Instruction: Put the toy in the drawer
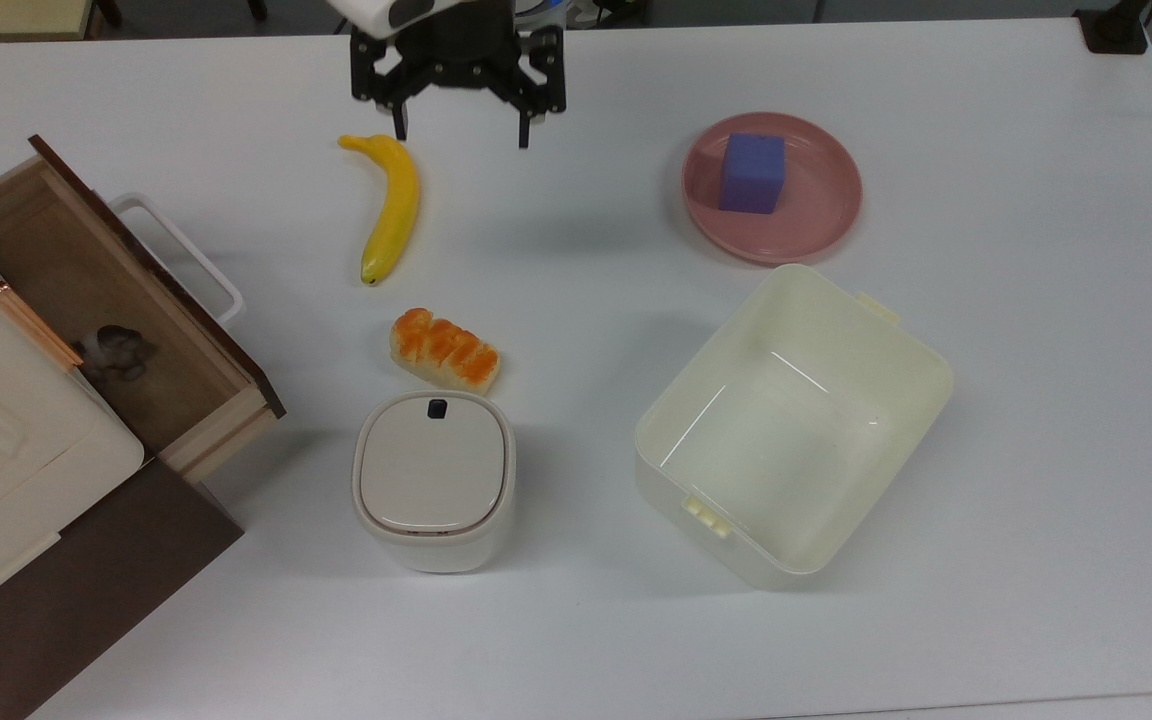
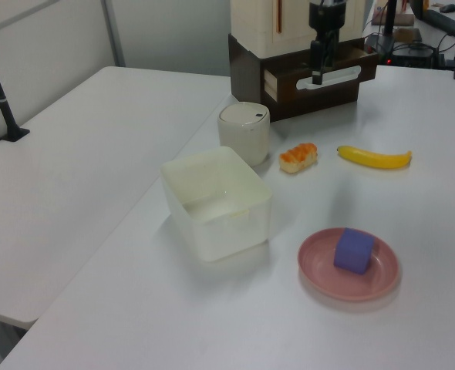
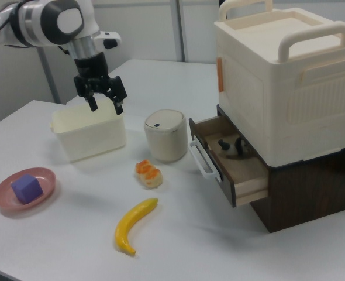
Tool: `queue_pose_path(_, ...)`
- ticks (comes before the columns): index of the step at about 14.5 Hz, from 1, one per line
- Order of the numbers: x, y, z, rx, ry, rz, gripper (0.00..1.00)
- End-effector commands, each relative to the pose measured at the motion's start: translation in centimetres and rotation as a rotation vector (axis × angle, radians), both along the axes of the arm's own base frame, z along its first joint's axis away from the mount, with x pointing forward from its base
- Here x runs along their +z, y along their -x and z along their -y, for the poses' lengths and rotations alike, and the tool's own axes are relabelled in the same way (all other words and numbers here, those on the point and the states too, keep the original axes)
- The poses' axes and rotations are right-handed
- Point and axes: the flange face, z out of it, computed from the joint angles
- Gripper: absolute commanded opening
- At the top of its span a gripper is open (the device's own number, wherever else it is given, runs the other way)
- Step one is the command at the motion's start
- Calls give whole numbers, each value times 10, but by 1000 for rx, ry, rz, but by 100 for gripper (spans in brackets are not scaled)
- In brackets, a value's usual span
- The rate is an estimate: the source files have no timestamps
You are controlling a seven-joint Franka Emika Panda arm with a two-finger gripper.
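The toy (image 1: 116, 352), a tiny black-and-white panda, lies inside the open drawer (image 1: 46, 250) at the top view's left, close under the cream case above it. In the right view the toy (image 3: 234, 146) rests on the wooden floor of the drawer (image 3: 251, 187), behind the white loop handle (image 3: 200, 159). My gripper (image 1: 461, 135) hangs open and empty over the table at the top view's upper middle, just right of the banana's stem end and far from the drawer. In the right view the gripper (image 3: 106, 106) hovers in front of the cream tub.
A banana (image 1: 391, 205) and an orange bread loaf (image 1: 446, 350) lie between gripper and drawer. A white lidded canister (image 1: 433, 480) stands below the loaf. The cream tub (image 1: 926, 350) sits at the right, and a pink plate (image 1: 826, 225) holds a purple cube (image 1: 753, 172).
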Motion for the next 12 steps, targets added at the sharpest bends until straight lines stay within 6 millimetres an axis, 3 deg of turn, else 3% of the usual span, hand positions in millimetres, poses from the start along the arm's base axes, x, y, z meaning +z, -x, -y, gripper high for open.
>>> queue_pose_path(1, 6, 31, -6, 8, -7, -35, 100)
queue_pose_path(8, 16, 41, 4, -37, -65, -51, 100)
queue_pose_path(12, 17, 41, 1, -28, -65, -52, 100)
